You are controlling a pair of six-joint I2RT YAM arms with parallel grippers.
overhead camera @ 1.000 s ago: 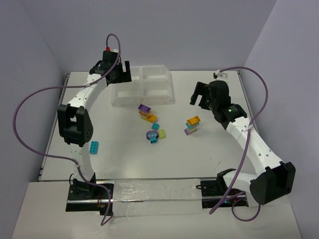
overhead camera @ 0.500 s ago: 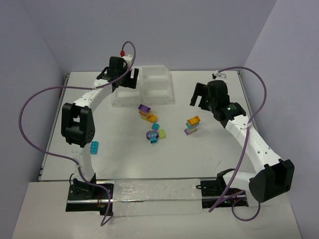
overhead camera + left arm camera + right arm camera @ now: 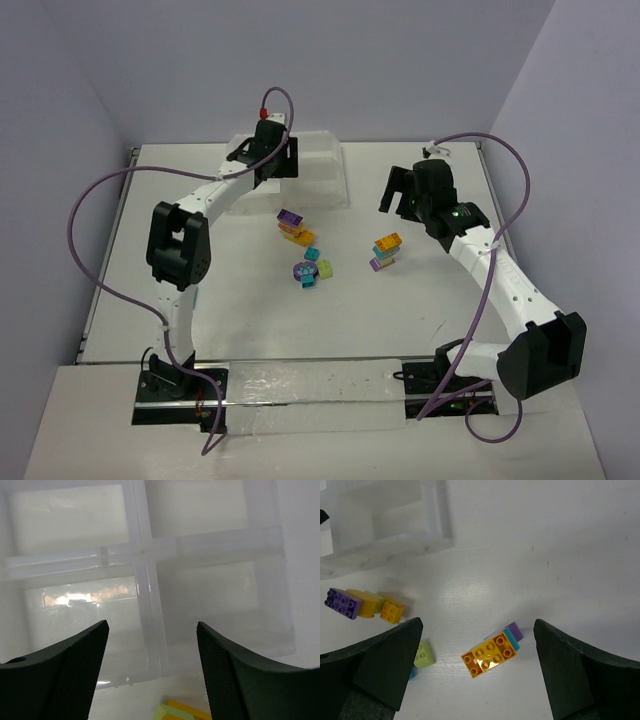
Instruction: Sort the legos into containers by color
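Toward the far edge of the table [image 3: 250,320], left of its middle, the white tray [image 3: 326,165] of four containers is sitting, and the left gripper [image 3: 272,166] is hovering directly over it with its jaws spread wide and gripping nothing. In the left wrist view its dark fingers [image 3: 65,675] are framing the tray's crossing dividers [image 3: 144,580], with a lime and orange corner of a brick [image 3: 176,713] peeking in below the tray's near wall. The legos are lying loose around the middle of the table, all outside the tray. A purple and orange clump [image 3: 293,226] is resting just on the near side of the tray, and a round purple and teal clump [image 3: 306,272] is lying closer to the near edge, with a teal brick [image 3: 312,254] and a lime brick [image 3: 325,268] beside it. An orange-topped stack [image 3: 386,249] is standing apart, toward the right edge. The right gripper [image 3: 399,191] is hanging above the table just beyond that stack, jaws released and empty; its wrist view is looking down on the stack [image 3: 489,655] between its fingers [image 3: 375,670]
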